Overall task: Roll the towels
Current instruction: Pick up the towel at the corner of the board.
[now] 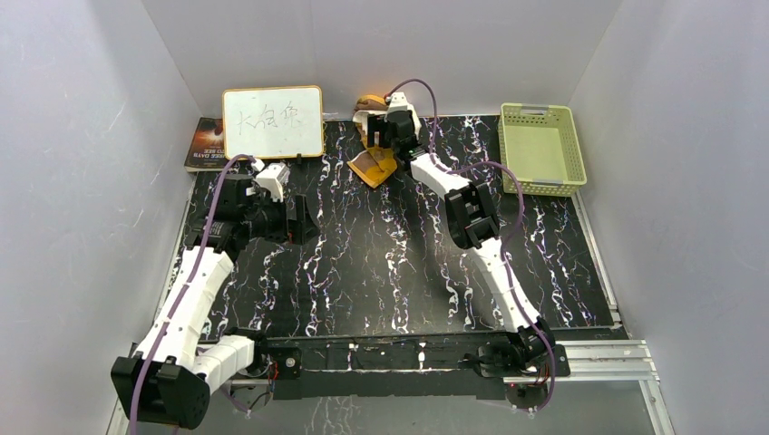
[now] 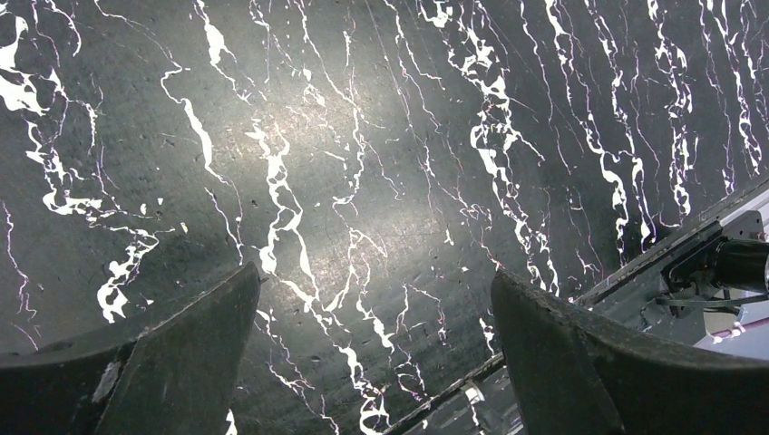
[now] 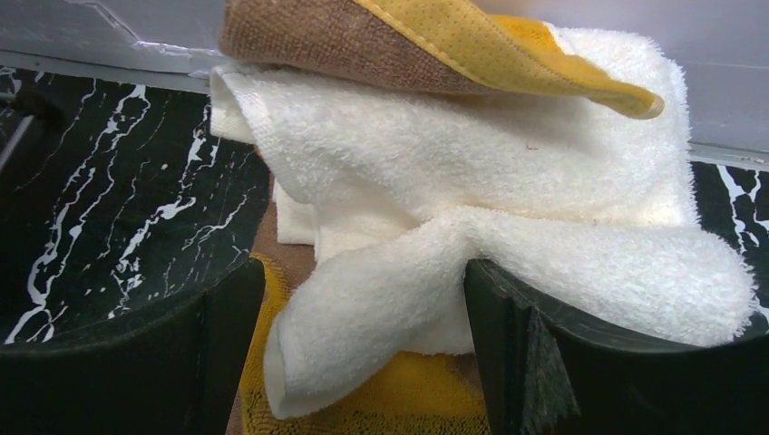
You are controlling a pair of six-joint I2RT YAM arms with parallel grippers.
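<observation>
The towels lie bunched together at the back of the table. The cream-white terry towel (image 3: 472, 154) is crumpled, and one of its folds hangs down between my right gripper's fingers. The orange-yellow towel (image 3: 453, 36) drapes over its top, brown reverse showing, and more of it spreads underneath. In the top view only the orange towel (image 1: 374, 166) shows clearly, below my right gripper (image 1: 385, 136). That right gripper (image 3: 363, 272) is open around the white fold, and its left finger stands apart from the cloth. My left gripper (image 1: 299, 222) (image 2: 374, 276) hangs open over bare black marble tabletop, holding nothing.
A white board with writing (image 1: 272, 121) leans on the back wall, with a dark book (image 1: 206, 143) to its left. A pale green basket (image 1: 540, 149) stands at the back right. A metal rail (image 1: 435, 353) runs along the near edge.
</observation>
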